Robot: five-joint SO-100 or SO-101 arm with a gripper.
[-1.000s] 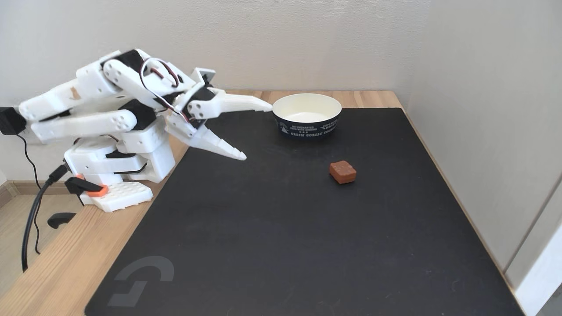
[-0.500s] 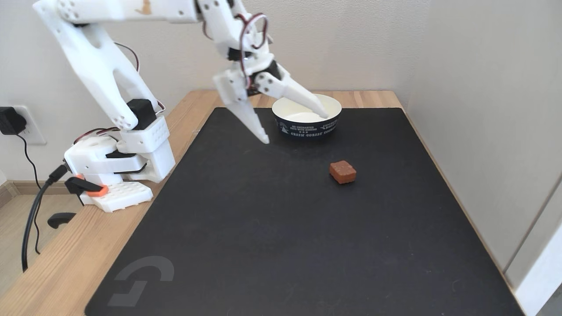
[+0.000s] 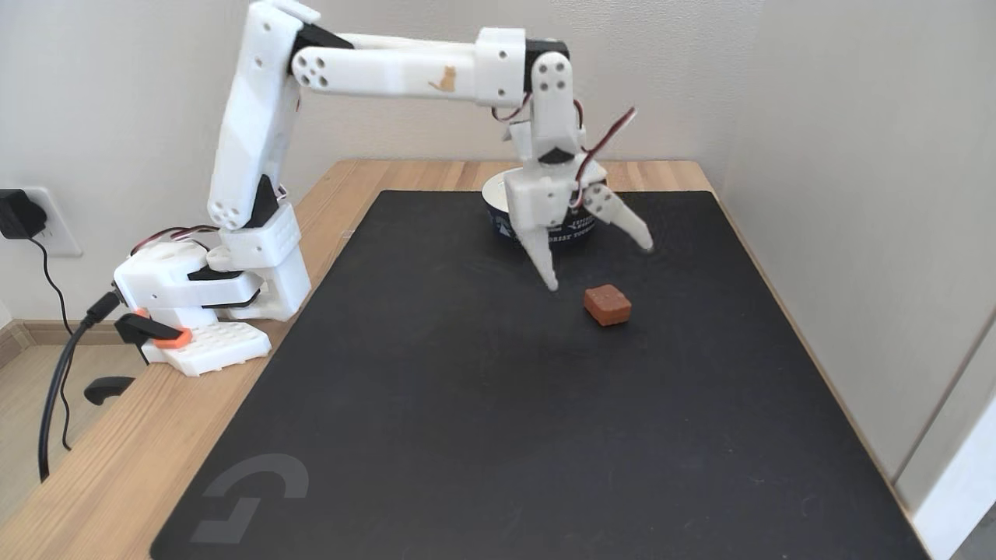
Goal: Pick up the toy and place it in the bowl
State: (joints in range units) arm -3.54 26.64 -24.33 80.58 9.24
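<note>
Fixed view, fingers [image 3: 599, 268] spread wide, empty, above toy [image 3: 607, 304], bowl [image 3: 577, 226] lettering unreadable

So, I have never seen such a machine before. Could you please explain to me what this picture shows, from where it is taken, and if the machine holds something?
The white machine is a small robot arm clamped at the left edge of a wooden table. The picture comes from one still camera standing in front of the table and looking down on it.

At the arm's end is the gripper, two pointed fingers for grasping. They are spread open and hold nothing.

On the table lies a black mat. On it sits a small reddish-brown block, the toy, just below the open gripper. Behind the gripper stands a round paper bowl, dark outside, partly hidden by it.
</note>
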